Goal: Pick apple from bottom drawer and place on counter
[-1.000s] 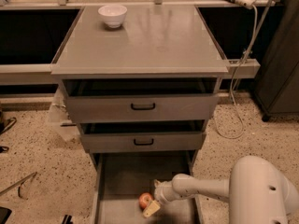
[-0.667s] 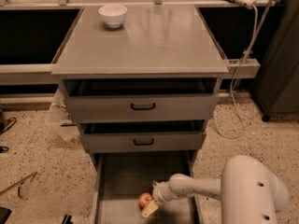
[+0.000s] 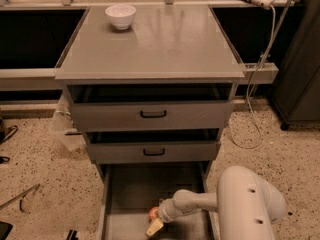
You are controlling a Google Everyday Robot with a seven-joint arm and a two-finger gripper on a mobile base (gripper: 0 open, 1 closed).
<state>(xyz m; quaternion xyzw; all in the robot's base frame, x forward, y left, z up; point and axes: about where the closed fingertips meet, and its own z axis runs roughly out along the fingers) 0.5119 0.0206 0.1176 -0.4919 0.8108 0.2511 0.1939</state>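
Observation:
The bottom drawer [image 3: 125,194] is pulled out, its grey floor showing. The small red apple [image 3: 152,214] lies on the drawer floor near the front, partly covered by my gripper. My gripper [image 3: 156,224] reaches in from the right on a white arm [image 3: 200,201] and sits right against the apple, its pale tip just in front of it. The grey counter [image 3: 165,44] tops the cabinet above.
A white bowl [image 3: 120,16] stands at the counter's back left. Two upper drawers with black handles [image 3: 153,114] are slightly open above the bottom one. The arm's white body [image 3: 247,204] fills the lower right. A cable [image 3: 255,99] hangs at the right.
The gripper has moved a little left and down onto the apple, which it now partly covers. The arm's body has shifted left.

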